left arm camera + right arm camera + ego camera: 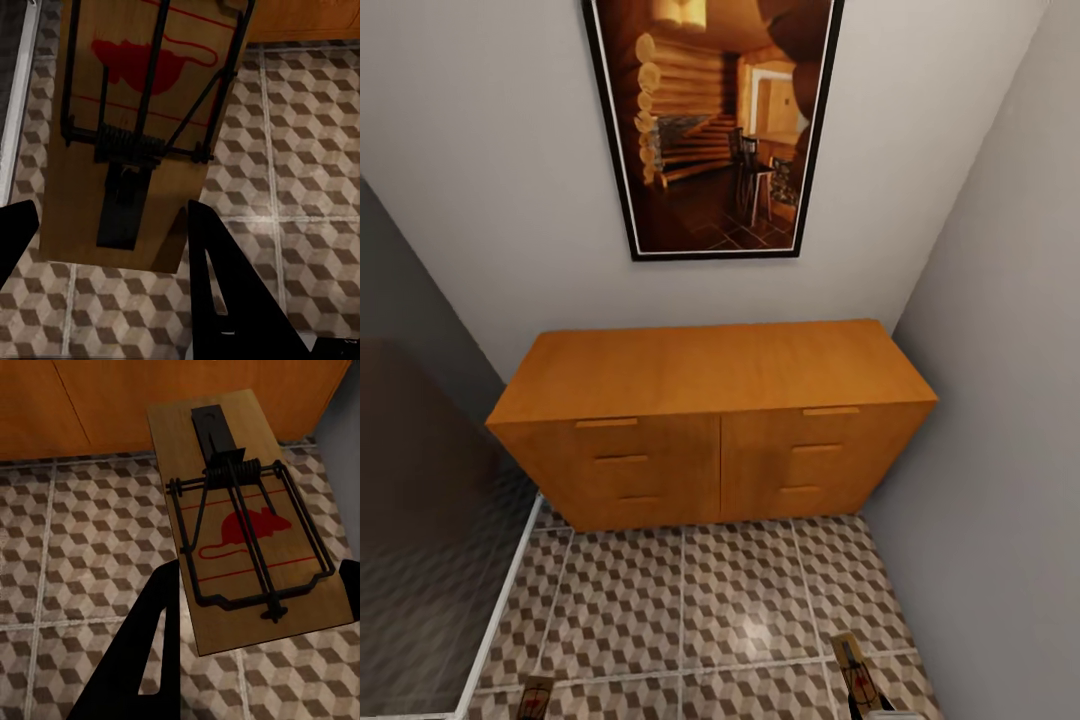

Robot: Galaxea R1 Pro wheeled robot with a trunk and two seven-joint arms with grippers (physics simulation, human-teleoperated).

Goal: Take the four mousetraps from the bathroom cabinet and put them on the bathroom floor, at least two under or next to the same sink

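Note:
In the left wrist view my left gripper is shut on a mousetrap, a tan board with black wire and a red mouse mark, held above the bathroom floor. My right gripper is shut on a second mousetrap in front of the cabinet. At the bottom edge of the head view both mousetraps show, one at the left and one at the right. The orange-brown cabinet stands ahead against the back wall with all six drawers closed.
Cube-patterned tiles stretch between me and the cabinet. A grey wall closes the right side. On the left a dark glass panel with a white frame borders the floor. A framed picture hangs above the cabinet.

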